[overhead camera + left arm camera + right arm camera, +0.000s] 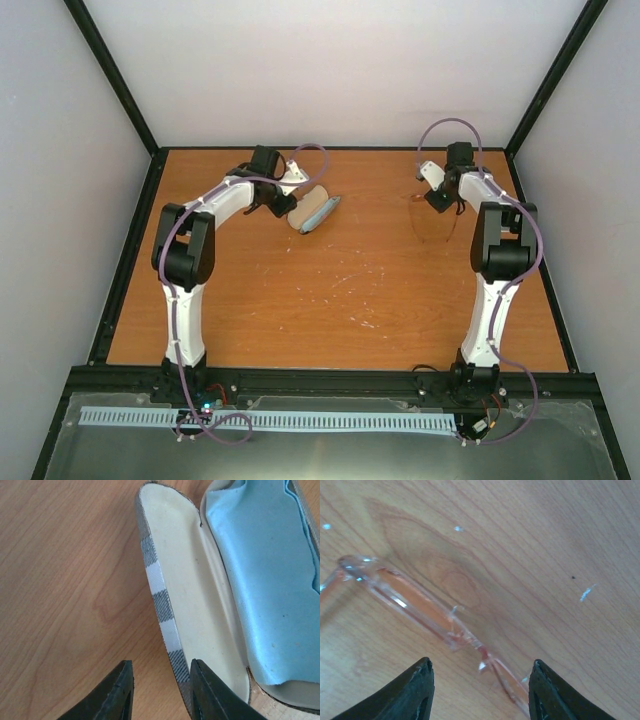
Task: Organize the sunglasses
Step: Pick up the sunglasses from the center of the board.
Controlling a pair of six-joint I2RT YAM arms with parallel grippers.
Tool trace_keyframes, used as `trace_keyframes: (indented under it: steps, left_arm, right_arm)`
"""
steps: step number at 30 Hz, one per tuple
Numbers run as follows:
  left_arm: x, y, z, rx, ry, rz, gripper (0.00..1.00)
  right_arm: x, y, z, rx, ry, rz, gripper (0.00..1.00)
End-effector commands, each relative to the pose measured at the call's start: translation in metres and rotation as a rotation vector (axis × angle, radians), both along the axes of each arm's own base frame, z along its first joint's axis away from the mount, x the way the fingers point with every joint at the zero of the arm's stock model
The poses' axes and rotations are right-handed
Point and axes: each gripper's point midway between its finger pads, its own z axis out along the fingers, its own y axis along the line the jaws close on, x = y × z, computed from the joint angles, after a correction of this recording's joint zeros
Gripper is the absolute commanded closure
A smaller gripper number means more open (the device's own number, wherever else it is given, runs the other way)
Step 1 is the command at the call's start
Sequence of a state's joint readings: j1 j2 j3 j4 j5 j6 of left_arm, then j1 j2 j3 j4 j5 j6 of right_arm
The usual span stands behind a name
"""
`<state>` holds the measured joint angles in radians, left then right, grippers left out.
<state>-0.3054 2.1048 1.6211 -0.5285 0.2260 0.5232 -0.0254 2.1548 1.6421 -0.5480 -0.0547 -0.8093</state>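
The sunglasses (420, 605), thin clear frame with orange-tinted lenses, lie flat on the wooden table; in the top view they show faintly (437, 228) at the back right. My right gripper (480, 690) is open and low over them, with the bridge between its fingers, not touching; it also shows in the top view (440, 203). The brown striped case (185, 580) lies open at the back centre (315, 212), with the light blue cloth (265, 580) in one half. My left gripper (162, 690) is open astride the case's near rim, one finger inside the cream half.
The table (330, 290) is bare wood with scuff marks. Black frame rails border it on the left (130, 250) and right (545, 250). White walls enclose the back and sides.
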Motion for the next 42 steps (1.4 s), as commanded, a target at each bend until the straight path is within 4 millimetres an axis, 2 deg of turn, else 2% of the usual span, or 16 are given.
trace_keyframes:
  steps: [1,8,14,19,26,30,34,40,42]
  left_arm:
    - [0.013,-0.001,0.009,-0.012,-0.016,-0.007,0.67]
    - [0.020,-0.003,0.006,-0.010,-0.013,-0.006,0.67]
    - [0.020,-0.005,0.004,-0.017,-0.006,-0.009,0.69]
    - [0.019,-0.007,0.005,-0.030,-0.006,-0.011,0.69]
    - [0.015,-0.009,0.008,-0.052,-0.008,-0.017,0.70]
    - [0.012,-0.008,0.008,-0.055,-0.009,-0.017,0.70]
    - [0.010,-0.007,0.007,-0.052,-0.008,-0.016,0.70]
    - [0.011,-0.008,0.007,-0.053,-0.008,-0.015,0.70]
    - [0.011,-0.008,0.007,-0.053,-0.010,-0.018,0.70]
  right_arm:
    - [0.012,-0.009,-0.004,0.002,-0.011,-0.005,0.49]
    - [0.011,0.000,-0.015,0.055,0.022,0.021,0.53]
    - [0.000,0.008,-0.017,0.102,0.063,0.024,0.69]
    - [-0.010,0.013,-0.015,0.142,0.096,0.015,0.76]
    - [-0.021,0.017,-0.009,0.187,0.127,-0.037,0.63]
    - [-0.022,0.017,-0.009,0.192,0.133,-0.051,0.64]
    - [-0.019,0.016,-0.008,0.187,0.127,-0.050,0.80]
    - [-0.018,0.017,-0.005,0.193,0.129,-0.041,0.96]
    - [-0.020,0.018,-0.006,0.198,0.134,-0.039,0.97]
